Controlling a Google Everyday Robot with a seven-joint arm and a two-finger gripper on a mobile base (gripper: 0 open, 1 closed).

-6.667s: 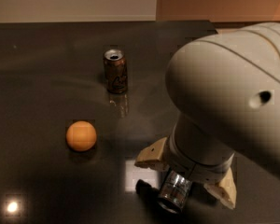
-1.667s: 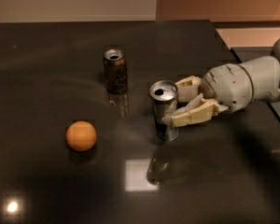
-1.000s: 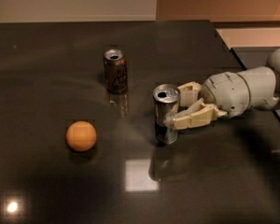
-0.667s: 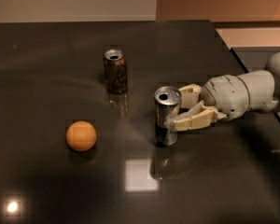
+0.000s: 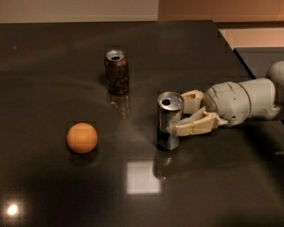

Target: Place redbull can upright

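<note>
**While being released by the tool (image 5: 180, 112), redbull can (image 5: 169, 121) stands upright on bench (image 5: 47, 51)**

All positions are given relative to the redbull can, nearest the camera first.

- Nearest, left of the can: a square patch of glare (image 5: 143, 177) on the bench top. Far off to the left, by the bottom corner, is a small bright light spot (image 5: 12, 210).
- Left of the can and slightly nearer: an orange ball (image 5: 82, 137) on the bench, well apart from the can and touching nothing.
- The can itself: tall, slim and silver, with its base flat on the bench, its shiny top up and the opening visible. A dim reflection of it shows on the bench in front.
- Tool: comes in from the right and is opening around the can. The two cream fingers (image 5: 196, 125) straddle the can's right side; the nearer one lies against the front of the can about halfway up, and the farther one sits at its back edge near the top.
- Right of the can: the white rounded arm housing (image 5: 239, 100) runs roughly level toward the right edge of frame, above the bench.
- Behind the can and to the left: a shorter brown can (image 5: 117, 72), upright with its top open, well apart from the can and from the tool.
- Far right, behind the can: a pale surface (image 5: 248, 36) past the bench's right edge.
- Farthest back: a light wall (image 5: 75, 4) along the bench's back edge, turning orange-brown toward the right.
</note>
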